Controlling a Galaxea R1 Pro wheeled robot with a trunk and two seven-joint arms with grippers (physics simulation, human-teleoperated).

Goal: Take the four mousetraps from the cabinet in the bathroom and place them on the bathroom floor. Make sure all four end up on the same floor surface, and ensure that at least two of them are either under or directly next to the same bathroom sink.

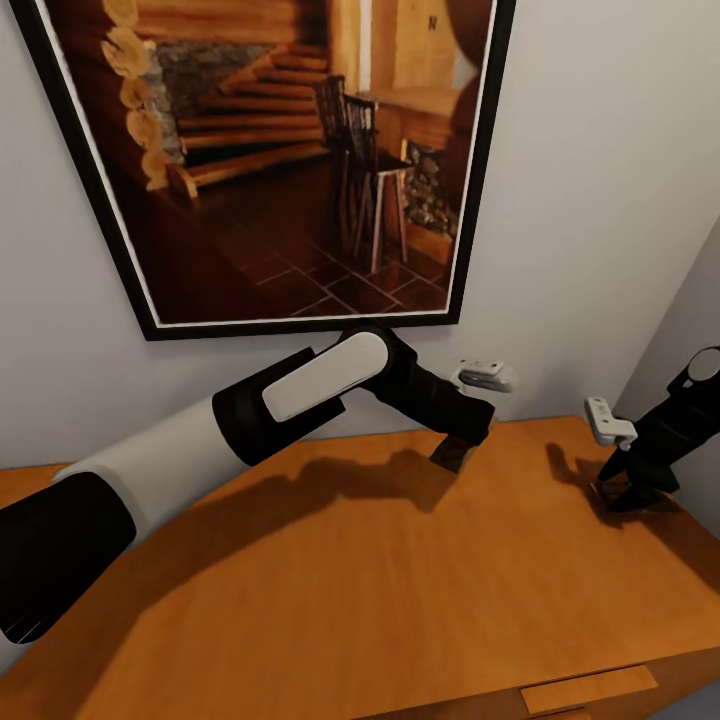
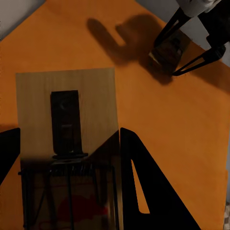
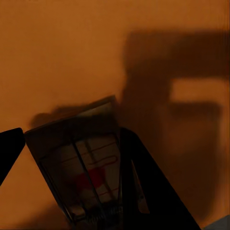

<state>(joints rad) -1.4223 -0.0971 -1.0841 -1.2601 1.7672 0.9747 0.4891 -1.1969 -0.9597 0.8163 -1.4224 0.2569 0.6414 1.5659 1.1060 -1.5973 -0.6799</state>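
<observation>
Both arms over the cabinet (image 1: pixel 330 580) top. Left gripper (image 1: pixel 455 452) pinches a mousetrap (image 2: pixel 67 143); right gripper (image 1: pixel 625 490), far right, clamps another mousetrap (image 3: pixel 84 158), tilted. Risk: edge-on holds look shallow, so either could slip carrying to the floor.

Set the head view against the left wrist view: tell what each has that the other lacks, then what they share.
The head view alone has the framed picture on the wall and the cabinet's bar pull. The left wrist view alone has the close detail of the mousetrap in the left gripper: pale board, black bar, red patch. Shared: the cabinet top and the right gripper over it with a second trap.
</observation>
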